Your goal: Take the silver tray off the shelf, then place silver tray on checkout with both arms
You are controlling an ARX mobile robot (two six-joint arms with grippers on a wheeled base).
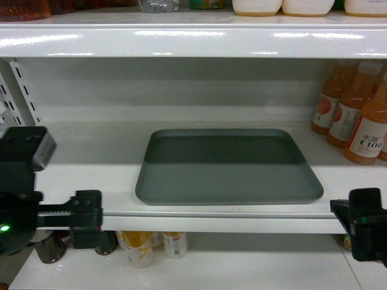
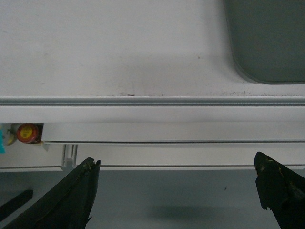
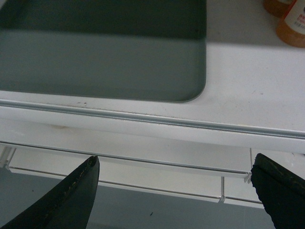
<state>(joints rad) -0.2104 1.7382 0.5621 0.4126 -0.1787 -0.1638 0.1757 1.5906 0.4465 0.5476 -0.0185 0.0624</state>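
Note:
The silver tray [image 1: 230,169] lies flat on the white shelf [image 1: 91,181], near the middle of the board and close to its front edge. In the left wrist view only its near left corner [image 2: 267,43] shows; the right wrist view shows its near right corner [image 3: 119,52]. My left gripper [image 2: 176,162] is open and empty, in front of and below the shelf's front lip, left of the tray. Wide open and empty too, my right gripper [image 3: 176,160] sits below the lip under the tray's right corner. Both arms [image 1: 84,217] stay low at the frame's sides. The checkout is out of view.
Orange juice bottles [image 1: 363,121] stand on the shelf right of the tray. An upper shelf board [image 1: 193,39] overhangs closely above. Bottles [image 1: 145,244] stand on the lower shelf. A slotted upright [image 1: 21,90] stands at the back left.

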